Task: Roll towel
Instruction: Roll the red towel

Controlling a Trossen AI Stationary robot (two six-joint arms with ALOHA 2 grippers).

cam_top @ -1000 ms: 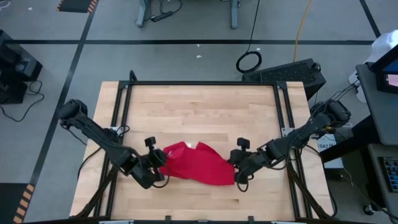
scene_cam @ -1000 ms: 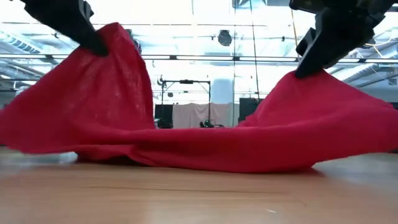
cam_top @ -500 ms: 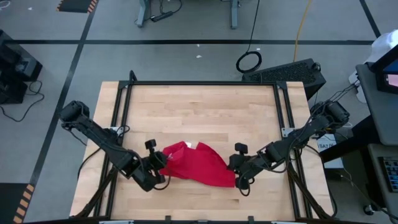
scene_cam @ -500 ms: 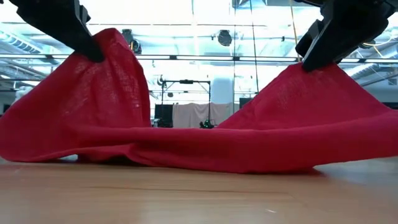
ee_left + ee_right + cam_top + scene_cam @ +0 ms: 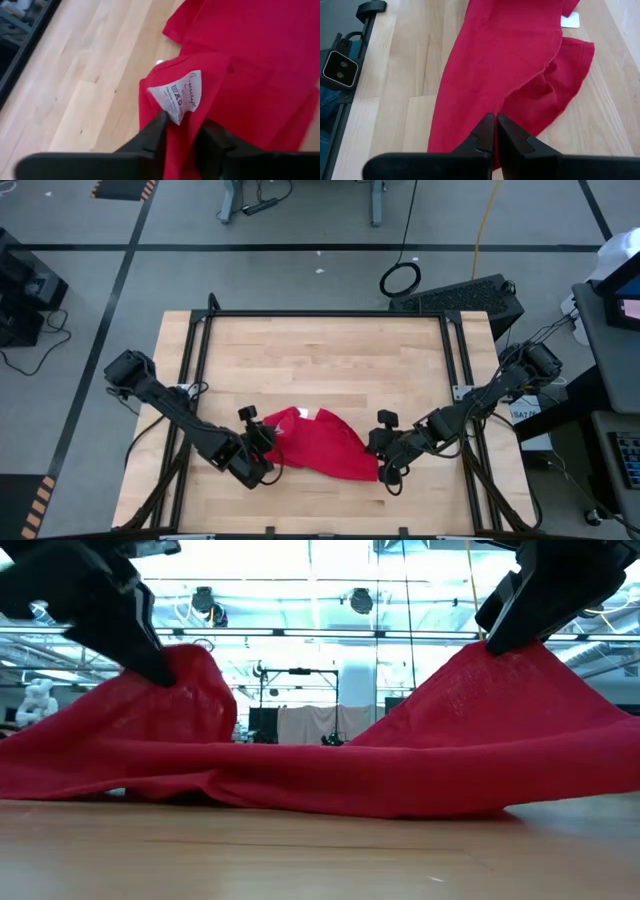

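Sagging between both claws (edges lifted), towel (image 5: 318,444).

Bare worktop (image 5: 320,360) from 10 through 12 to 2 o'clock of the red towel (image 5: 320,445), open for passage. Blocked at 9 o'clock of the cloth by the left gripper (image 5: 262,448), at 3 o'clock by the right gripper (image 5: 378,448), each at a raised fold. Black frame rails (image 5: 325,314) along the worktop's edges.

table (image 5: 320,350): light wood, black frame | floor: cable coil (image 5: 400,278) | black case (image 5: 462,295)
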